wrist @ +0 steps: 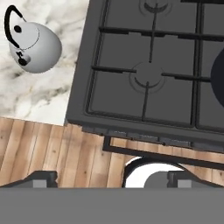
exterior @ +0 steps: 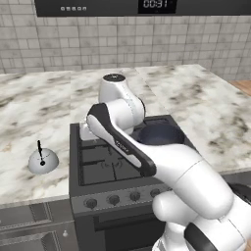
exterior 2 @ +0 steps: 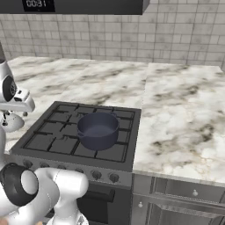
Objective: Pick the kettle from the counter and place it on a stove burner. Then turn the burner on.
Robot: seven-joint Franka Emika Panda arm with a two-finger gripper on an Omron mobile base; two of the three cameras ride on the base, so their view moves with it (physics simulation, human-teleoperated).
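counter (exterior: 34, 105): kettle (exterior: 43, 161) left of stove | display: "00:31" | hand (wrist: 111, 178): released, above stove front, holding nothing

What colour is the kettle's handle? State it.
Black, on the silvery-white kettle; the hand view shows it best.

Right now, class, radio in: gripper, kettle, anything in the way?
Gripper open, empty, above stove front. Kettle on counter, untouched. Pot occupies one burner.
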